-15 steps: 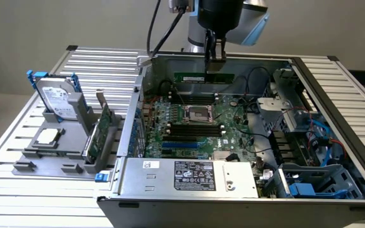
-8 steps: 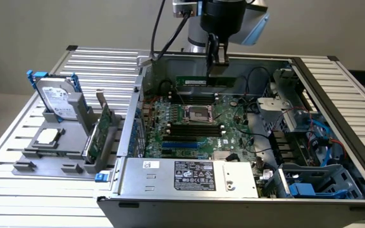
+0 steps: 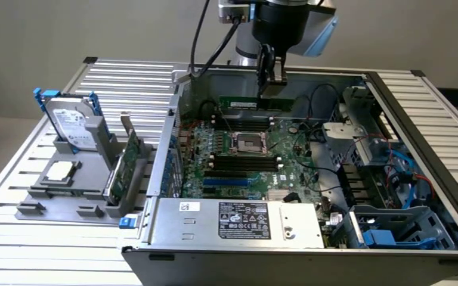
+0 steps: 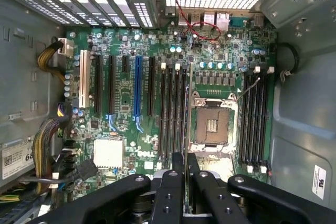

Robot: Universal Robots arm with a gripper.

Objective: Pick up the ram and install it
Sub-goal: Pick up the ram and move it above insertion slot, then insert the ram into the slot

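My gripper [image 3: 271,88] hangs over the far part of the open computer case [image 3: 173,119] and is shut on the ram [image 3: 249,103]. The ram is a long green stick with a pale label, held level by its upper edge a little above the motherboard [image 3: 245,173]. It hovers over the black memory slots [image 3: 245,122] beyond the CPU socket [image 3: 249,143]. In the wrist view the two black fingers [image 4: 170,192] are pressed together around the ram [image 4: 187,124]. Seen edge-on there, it is a thin line between the memory slots [image 4: 173,108] and the CPU socket [image 4: 212,124].
A grey fixture [image 3: 54,202] at the exterior view's left holds a hard drive [image 3: 74,128] in a blue caddy and a green expansion card [image 3: 127,164]. The power supply [image 3: 237,221], black cables [image 3: 324,179] and blue drive bays [image 3: 396,232] crowd the case's near side and the exterior view's right.
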